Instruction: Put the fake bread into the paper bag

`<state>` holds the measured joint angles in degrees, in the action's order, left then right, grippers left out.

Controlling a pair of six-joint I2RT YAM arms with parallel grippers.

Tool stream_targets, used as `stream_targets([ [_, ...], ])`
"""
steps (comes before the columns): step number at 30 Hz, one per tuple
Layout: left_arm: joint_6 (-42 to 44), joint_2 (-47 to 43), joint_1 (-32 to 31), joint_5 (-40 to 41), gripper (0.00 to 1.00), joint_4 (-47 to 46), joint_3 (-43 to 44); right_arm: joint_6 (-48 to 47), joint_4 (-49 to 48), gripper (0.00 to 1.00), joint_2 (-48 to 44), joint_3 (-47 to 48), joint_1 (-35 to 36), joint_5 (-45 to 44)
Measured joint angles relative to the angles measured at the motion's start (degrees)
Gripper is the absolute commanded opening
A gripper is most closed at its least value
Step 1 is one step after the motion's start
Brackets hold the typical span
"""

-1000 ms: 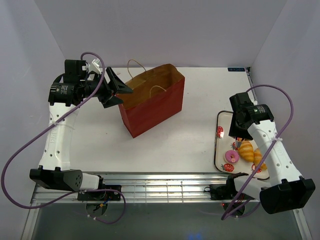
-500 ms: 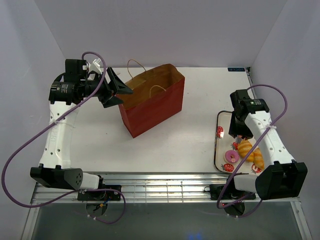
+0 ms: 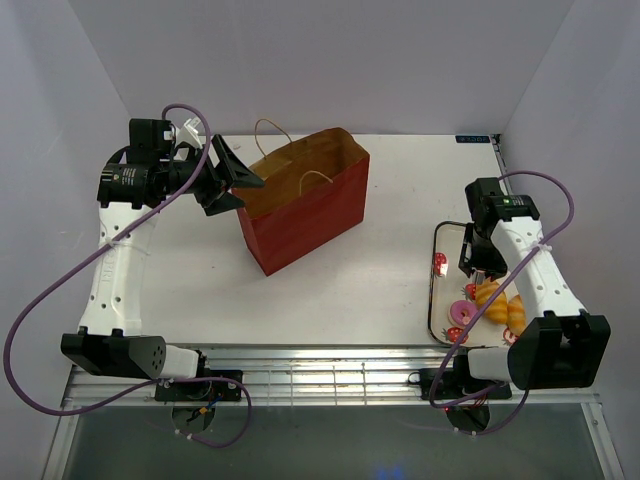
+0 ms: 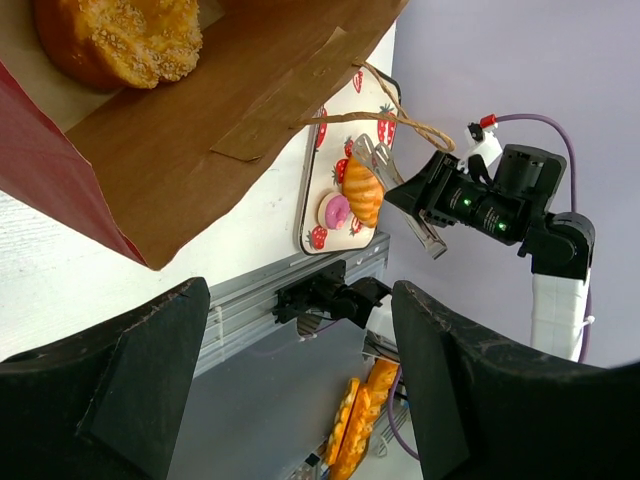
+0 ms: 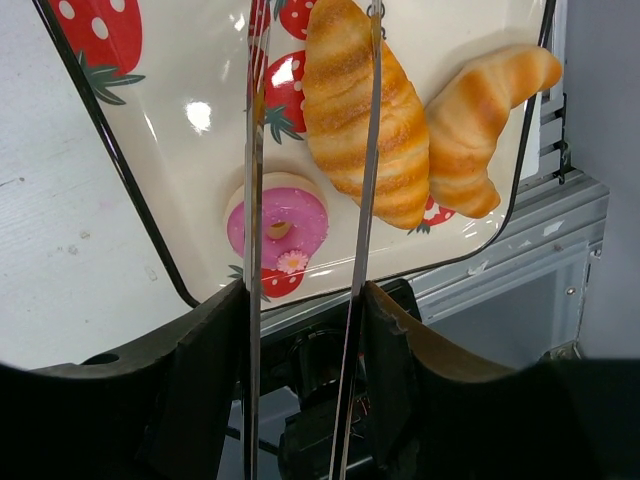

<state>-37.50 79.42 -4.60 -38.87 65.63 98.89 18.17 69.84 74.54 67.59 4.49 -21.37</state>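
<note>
Over the strawberry tray (image 5: pixel 170 230), right end effector (image 5: pixel 305 340) clamped on tongs (image 5: pixel 251 200); left end effector (image 4: pixel 300 300) apart.

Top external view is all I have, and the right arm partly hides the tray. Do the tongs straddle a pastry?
Observer: No. The right wrist view shows the tongs open, one blade lying across the larger croissant, not beside it.
Operator: And the doughnut?
Observer: The other blade crosses the pink doughnut beside its hole.
Operator: Anything in the bag?
Observer: Yes. The left wrist view shows a seeded bun inside the paper bag.
</note>
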Motion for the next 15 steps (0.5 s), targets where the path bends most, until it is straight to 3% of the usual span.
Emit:
stream_targets([
  [15,0.0,0.0,0.1,-0.1,0.84,-0.1,-0.2,-0.2,-0.6,0.5,1.3,-0.1,-1.3,-0.3],
])
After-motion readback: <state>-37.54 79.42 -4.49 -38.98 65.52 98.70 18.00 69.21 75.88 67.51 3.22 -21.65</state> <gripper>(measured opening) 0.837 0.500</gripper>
